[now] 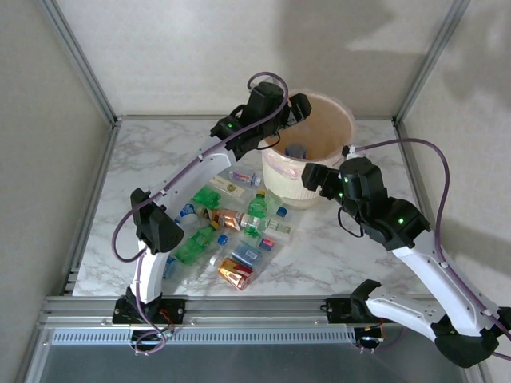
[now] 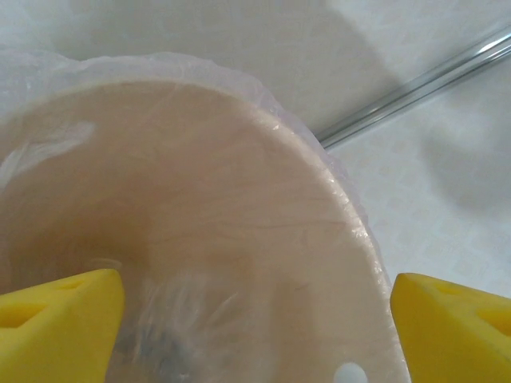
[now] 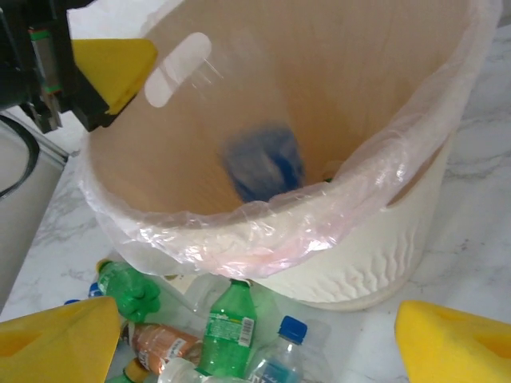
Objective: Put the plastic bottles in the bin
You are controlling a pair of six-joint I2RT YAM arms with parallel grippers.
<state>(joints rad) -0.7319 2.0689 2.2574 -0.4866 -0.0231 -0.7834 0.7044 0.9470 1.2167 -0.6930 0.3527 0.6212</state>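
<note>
- Hovering over the far-left rim of the bin (image 1: 345, 120), the left hand (image 1: 297, 106) stands wide, with nothing between its yellow fingers (image 2: 56, 319); I'd judge this the drop-off step.
- One blue bottle (image 1: 296, 149) is still falling inside the bin. The other plastic bottles (image 1: 239, 231) lie heaped on the bench (image 1: 335, 247), just beside the bin's foot.
- The right hand (image 1: 313, 177), also wide and empty, hangs at the bin's near side, close to that heap.
- Next, I reckon, a hand must drop to the heap, single out one bottle and close on it.
</note>
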